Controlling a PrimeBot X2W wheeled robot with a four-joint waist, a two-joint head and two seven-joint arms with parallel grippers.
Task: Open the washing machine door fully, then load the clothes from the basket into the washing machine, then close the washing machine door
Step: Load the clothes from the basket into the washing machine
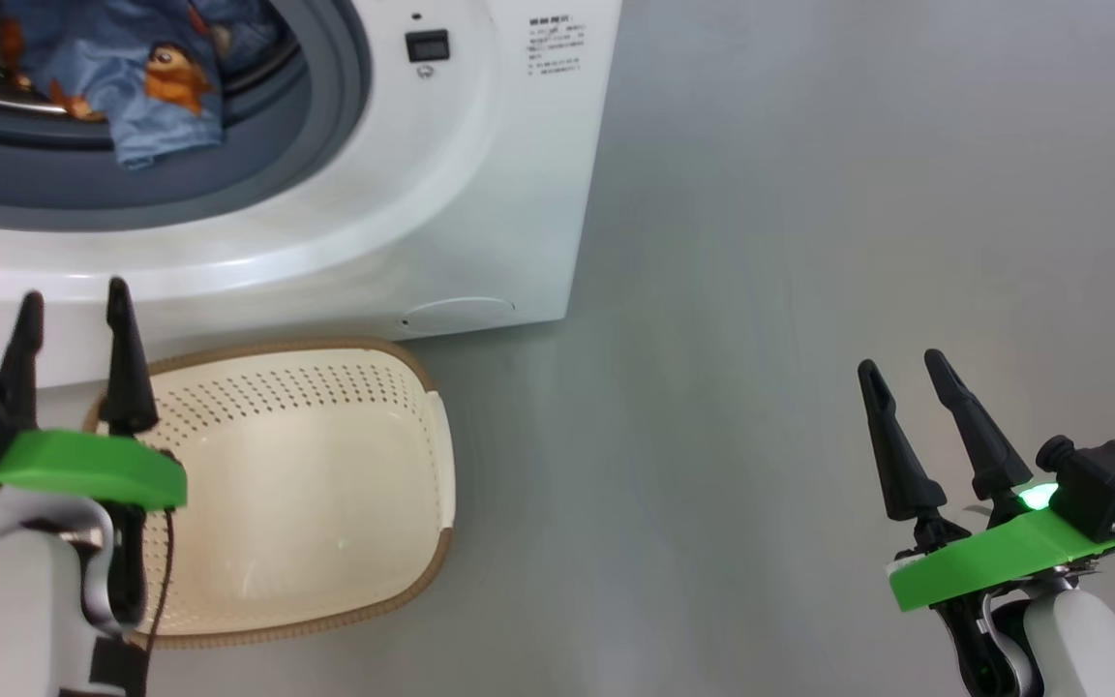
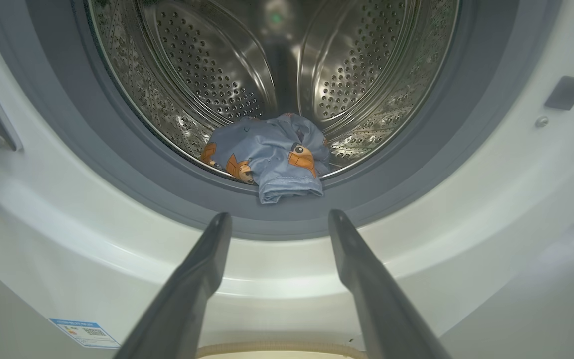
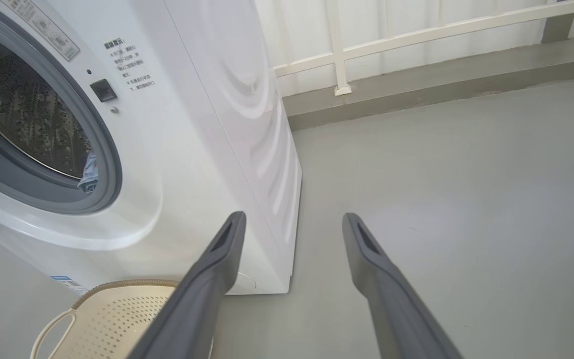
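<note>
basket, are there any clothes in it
No, the basket lies bare in the head view, its cream bottom and perforated walls uncovered.

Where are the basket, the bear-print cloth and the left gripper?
basket [image 1: 306, 392]: head view, on its perforated back wall.
bear-print cloth [image 2: 277, 159]: left wrist view, on the middle of the bundle.
left gripper [image 1: 74, 293]: head view, midway between its two open fingertips.

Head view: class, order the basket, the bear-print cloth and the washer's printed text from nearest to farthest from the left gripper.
1. basket, beside the left gripper.
2. bear-print cloth, draped over the grey seal.
3. printed text, far right on the washer.
</note>
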